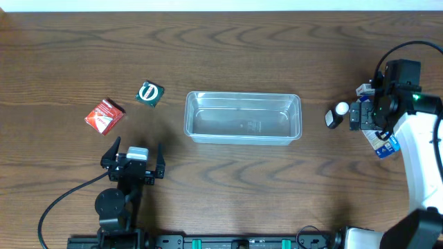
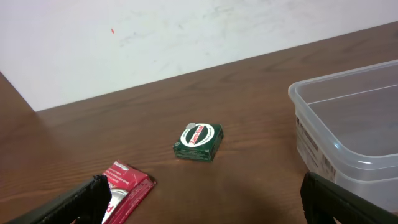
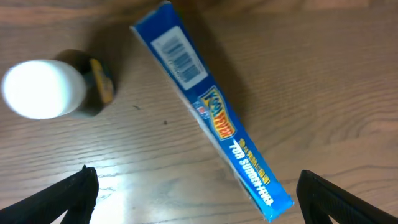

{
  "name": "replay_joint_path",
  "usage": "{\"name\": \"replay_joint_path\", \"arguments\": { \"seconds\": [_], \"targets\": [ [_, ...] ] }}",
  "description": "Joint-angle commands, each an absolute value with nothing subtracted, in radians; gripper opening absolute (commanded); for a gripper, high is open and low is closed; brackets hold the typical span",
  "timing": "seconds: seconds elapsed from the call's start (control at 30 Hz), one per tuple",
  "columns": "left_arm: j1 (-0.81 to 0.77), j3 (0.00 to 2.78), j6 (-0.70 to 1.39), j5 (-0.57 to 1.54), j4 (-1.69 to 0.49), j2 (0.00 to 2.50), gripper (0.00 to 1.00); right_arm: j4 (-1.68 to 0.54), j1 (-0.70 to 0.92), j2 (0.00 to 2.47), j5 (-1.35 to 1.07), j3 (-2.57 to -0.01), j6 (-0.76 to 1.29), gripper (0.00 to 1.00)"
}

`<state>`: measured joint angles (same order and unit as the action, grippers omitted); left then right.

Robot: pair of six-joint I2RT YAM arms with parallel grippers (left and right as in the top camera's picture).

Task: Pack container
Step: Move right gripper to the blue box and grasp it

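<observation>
A: How were the left fingers [image 2: 84,202] set?
B: Spread wide, with nothing between them. The left gripper [image 1: 138,148] was raised near the front edge of the table [image 1: 228,187], facing the red packet [image 2: 127,185] and the green packet [image 2: 199,142]. I'd judge it was parked there so that either could be reached with a short move
A: And the right?
B: The right gripper [image 3: 193,205] had its fingers apart too, and held nothing. It hung over the blue box [image 3: 211,118], which lay slantwise on the wood, with a white-capped jar [image 3: 43,89] just beside it. Open jaws above the box looked to me like a line-up for a grasp. The box ran askew to the fingers, so the wrist probably needed a turn first
A: Where was the container [image 1: 208,121]?
B: Mid-table, between the two arms, its long side running left to right. The green packet was near its left end; the jar was near its right end, the box a little farther off
A: How did it look?
B: Clear plastic, shallow and rectangular, with rounded corners and a rolled rim. The wood grain showed through the floor, along with a faint marking I couldn't read. It was empty, so I'd say the packing hadn't begun
</observation>
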<state>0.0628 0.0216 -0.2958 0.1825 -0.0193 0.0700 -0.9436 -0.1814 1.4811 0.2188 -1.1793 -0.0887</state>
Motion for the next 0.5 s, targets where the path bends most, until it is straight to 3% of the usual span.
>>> {"name": "replay_joint_path", "arguments": {
  "seconds": [0.0, 0.3, 0.47],
  "targets": [
    [0.067, 0.004, -0.309, 0.194, -0.052, 0.071, 0.98, -0.930, -0.223, 1.505, 0.246, -1.196, -0.099, 0.99],
    [0.067, 0.004, -0.308, 0.194, -0.052, 0.071, 0.98, -0.896, -0.287, 1.551, 0.152, -1.195, -0.120, 0.99],
    [0.067, 0.004, -0.308, 0.194, -0.052, 0.071, 0.98, -0.890, -0.288, 1.579, 0.142, -1.195, -0.147, 0.87]
  ]
}}
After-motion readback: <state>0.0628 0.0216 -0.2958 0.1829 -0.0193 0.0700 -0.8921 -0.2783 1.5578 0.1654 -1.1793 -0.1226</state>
